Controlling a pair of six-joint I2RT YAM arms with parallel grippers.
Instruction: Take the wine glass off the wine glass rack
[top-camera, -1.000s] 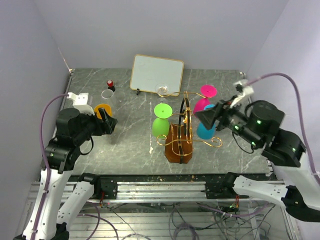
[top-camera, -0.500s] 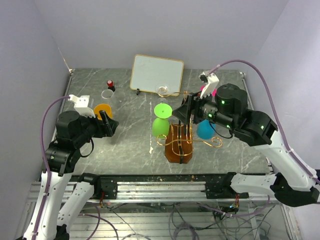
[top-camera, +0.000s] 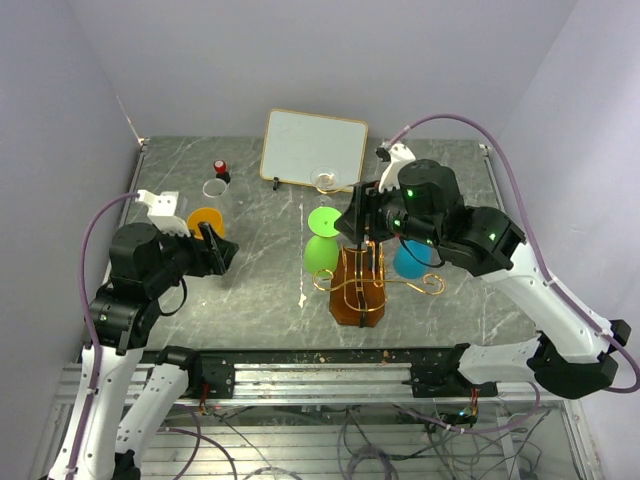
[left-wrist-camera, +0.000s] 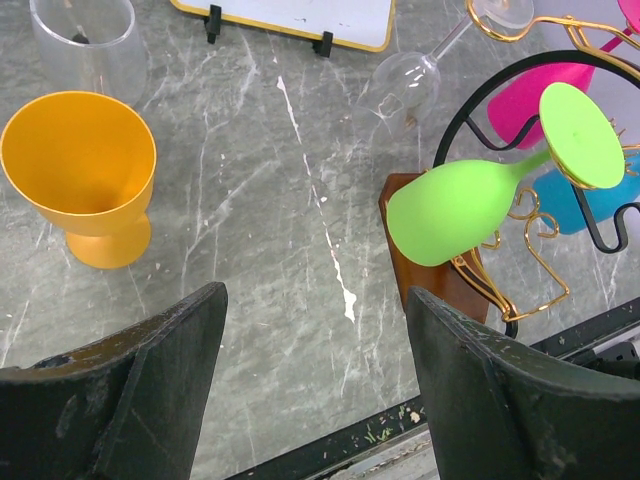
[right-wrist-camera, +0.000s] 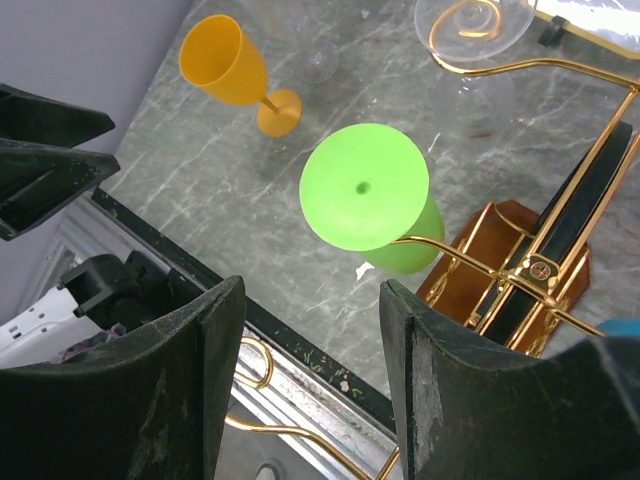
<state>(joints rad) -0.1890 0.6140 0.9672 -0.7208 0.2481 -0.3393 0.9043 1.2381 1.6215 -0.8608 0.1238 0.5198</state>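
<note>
**mk_bots:** Top cam first. A second ago the right arm was parked out past the right side of the wine glass rack (top-camera: 358, 290). Now it's swung in over the top, and the right end effector (top-camera: 352, 218) sits just beside the foot of the green wine glass (top-camera: 322, 252). The left arm has barely budged.

**rigfan:** So it's going for the green one? It's still on the rack's left side, foot hooked on a gold wire arm, bowl tipped down.

**mk_bots:** That's my guess. On the left wrist cam, the left end effector (left-wrist-camera: 315, 300) is wide open with nothing in it. It hangs over the tabletop (left-wrist-camera: 250, 250) between the orange goblet (left-wrist-camera: 85, 170) and the rack (left-wrist-camera: 425, 285). The green glass (left-wrist-camera: 450, 210) is well apart from it.

**rigfan:** And the right wrist?

**mk_bots:** The right end effector (right-wrist-camera: 312, 290) has its jaws partly apart and is holding nothing. The green glass's foot (right-wrist-camera: 365, 190) is framed right in the gap, but further off, no contact. So the approach looks mostly done and the grab not started. It probably has to close on the stem or foot, then slide it off the wire without dragging the rack (right-wrist-camera: 480, 240) along.
</note>
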